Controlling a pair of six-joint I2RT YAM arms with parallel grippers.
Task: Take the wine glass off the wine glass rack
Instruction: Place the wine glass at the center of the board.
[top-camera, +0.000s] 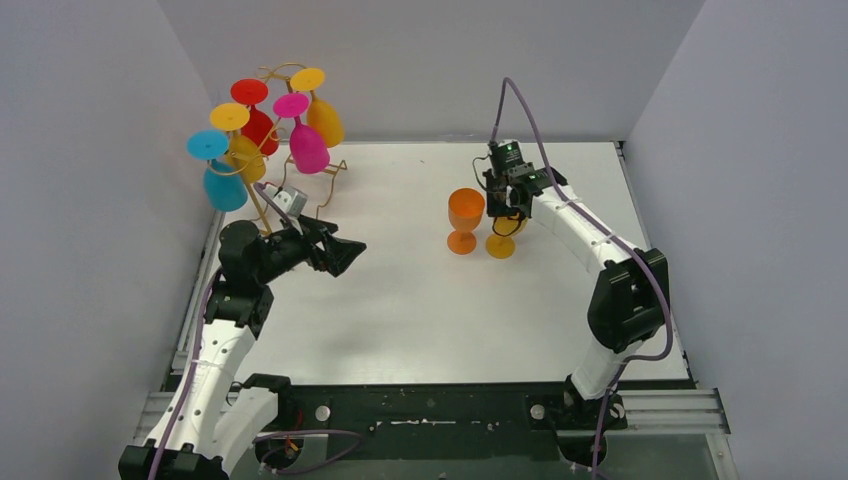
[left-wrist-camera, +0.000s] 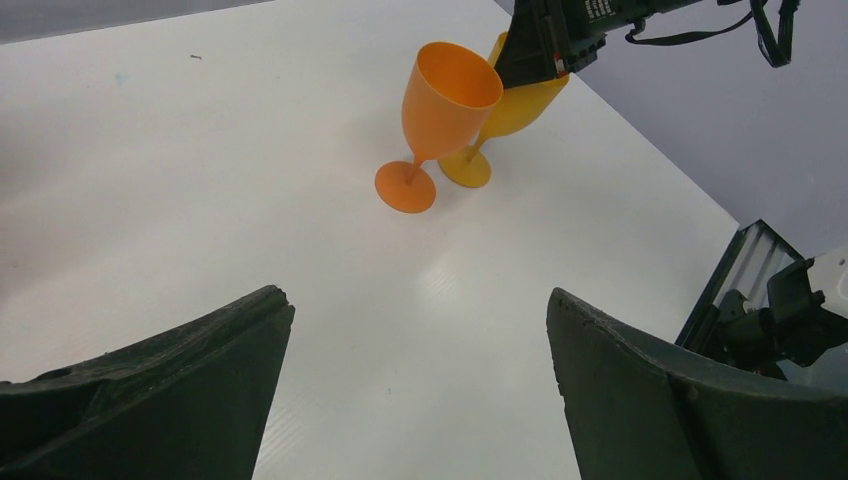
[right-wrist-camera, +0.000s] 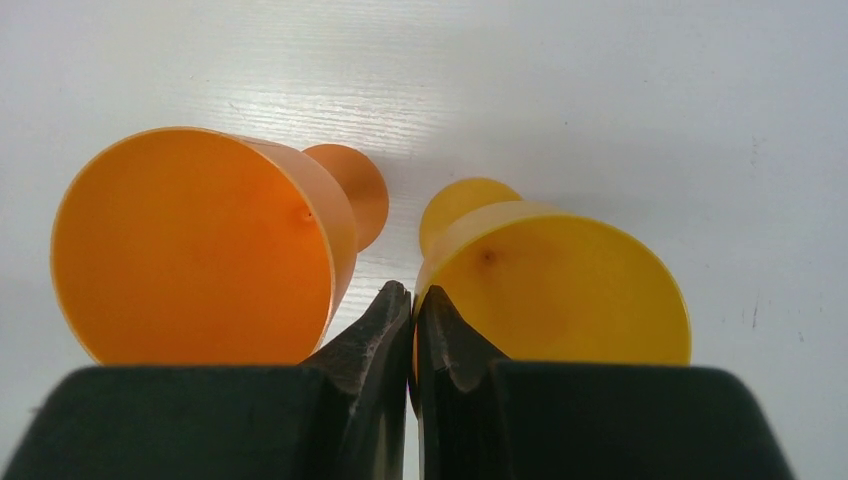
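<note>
Yellow wine glass (right-wrist-camera: 560, 290) stood upright on the table (top-camera: 400, 300), off the rack. Its rim was pinched in the right gripper's (right-wrist-camera: 412, 295) clenched jaws, and an orange wine glass (right-wrist-camera: 190, 250) sat just left of them. Left gripper (left-wrist-camera: 420, 340) hung released, nothing between its jaws, with the wine glass rack (top-camera: 258, 205) and its hanging glasses (top-camera: 310, 148) nearby.

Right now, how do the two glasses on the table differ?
Orange glass is a deeper orange; yellow glass is a paler amber. Orange glass stands free; yellow glass has the right end effector shut on its rim. Shared: same goblet shape, both mouth-up, side by side on the table.
</note>
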